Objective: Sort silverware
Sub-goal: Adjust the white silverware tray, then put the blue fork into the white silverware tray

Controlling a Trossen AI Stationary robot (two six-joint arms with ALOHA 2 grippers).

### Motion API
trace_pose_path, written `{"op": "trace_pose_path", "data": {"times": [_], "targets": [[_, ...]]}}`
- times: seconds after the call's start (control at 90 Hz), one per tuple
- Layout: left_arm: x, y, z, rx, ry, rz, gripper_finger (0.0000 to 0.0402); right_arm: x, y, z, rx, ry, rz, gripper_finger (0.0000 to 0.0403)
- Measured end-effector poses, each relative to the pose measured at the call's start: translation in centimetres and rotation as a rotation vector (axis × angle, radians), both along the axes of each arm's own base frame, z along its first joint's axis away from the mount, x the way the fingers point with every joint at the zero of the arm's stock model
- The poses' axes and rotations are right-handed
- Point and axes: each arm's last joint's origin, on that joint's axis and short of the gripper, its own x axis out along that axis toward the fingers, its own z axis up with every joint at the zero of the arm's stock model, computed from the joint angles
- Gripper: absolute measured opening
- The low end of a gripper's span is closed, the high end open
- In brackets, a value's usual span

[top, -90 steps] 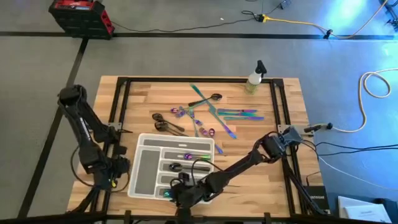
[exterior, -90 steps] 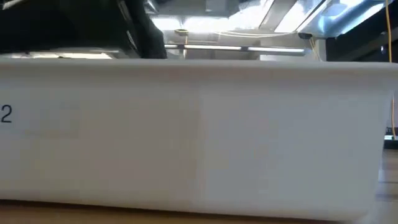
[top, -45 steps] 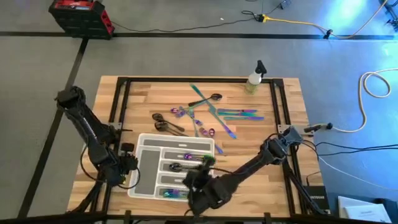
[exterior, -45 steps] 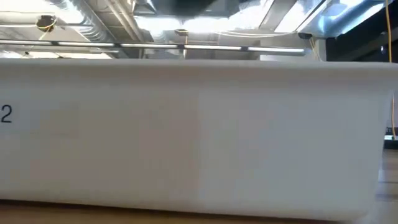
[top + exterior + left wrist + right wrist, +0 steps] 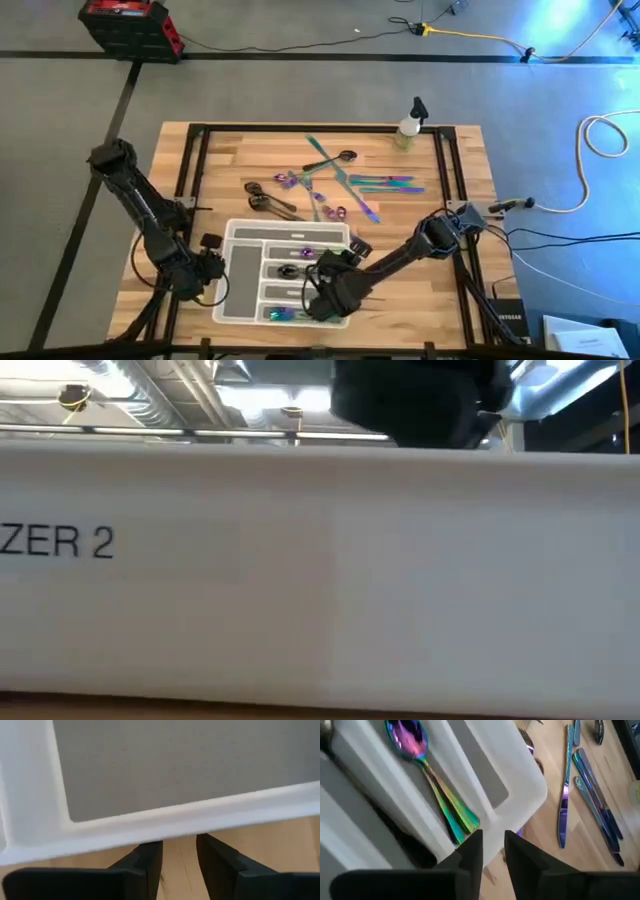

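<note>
Right hand (image 5: 322, 292) sits over the white tray (image 5: 237, 233), at the tray's 3 o'clock edge. Right wrist view: its 2 fingers (image 5: 472, 851) stand a narrow gap apart with nothing between them, just past the tray's rim. An iridescent spoon (image 5: 427, 775) lies in a tray compartment directly ahead of those fingers, bowl away from the hand. More iridescent pieces (image 5: 580, 780) lie on the bare wood beyond the tray.

Left hand (image 5: 207, 268) rests at the tray's 9 o'clock edge. Left wrist view: its fingers (image 5: 150, 862) are parted, empty, tips close to the tray's rim; whether they touch it cannot be told.

Loose silverware (image 5: 330, 180) is scattered on the surface at 12 o'clock from the tray, well apart from the left hand but close to the right: iridescent pieces mid-surface, dark pieces (image 5: 265, 197) nearer the tray. Several pieces already lie in the tray's compartments.

Surface (image 5: 450, 290): light wood planks in a black frame. Spray bottle (image 5: 408, 125) stands at its far edge. Room: grey floor, red-and-black case (image 5: 130, 25), cables. Low view is filled by the tray's wall, lettered "ZER 2".
</note>
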Motion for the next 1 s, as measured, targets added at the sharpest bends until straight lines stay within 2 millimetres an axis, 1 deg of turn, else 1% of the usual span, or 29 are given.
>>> {"op": "trace_pose_path", "data": {"times": [0.156,0.322,0.456,0.511,0.589,0.7,0.811,0.9,1.0], "targets": [[0.8,0.4,0.1,0.014,-0.025,0.004,0.0104,-0.4,0.7,0.0,-0.015,-0.023,0.010,0.0044],[1.8,0.4,0.2,-0.017,-0.062,-0.011,0.0104,-0.9,1.8,0.2,-0.009,-0.034,0.034,0.0040],[1.9,0.0,0.2,-0.065,-0.050,-0.029,0.0104,-1.4,2.9,0.7,-0.034,-0.103,0.039,0.0039],[1.7,-0.3,0.3,-0.090,-0.037,-0.044,0.0104,-1.5,3.5,1.2,-0.073,-0.168,0.053,0.0039],[1.2,-0.7,0.3,-0.164,0.035,-0.065,0.0104,-1.9,4.0,2.2,-0.099,-0.260,0.052,0.0039],[0.0,-1.6,0.8,-0.236,0.174,-0.097,0.0104,-2.3,4.6,3.1,-0.088,-0.346,0.038,0.0039],[-1.4,-2.4,1.6,-0.303,0.235,-0.110,0.0104,-1.8,5.3,3.3,-0.025,-0.394,0.071,0.0039],[-2.1,-3.2,2.6,-0.379,0.221,-0.137,0.0104,-0.7,5.9,3.3,0.048,-0.423,0.139,0.0036],[-2.4,-4.0,3.8,-0.435,0.113,-0.182,0.0104,0.7,6.3,3.2,0.117,-0.446,0.241,0.0020]]}}
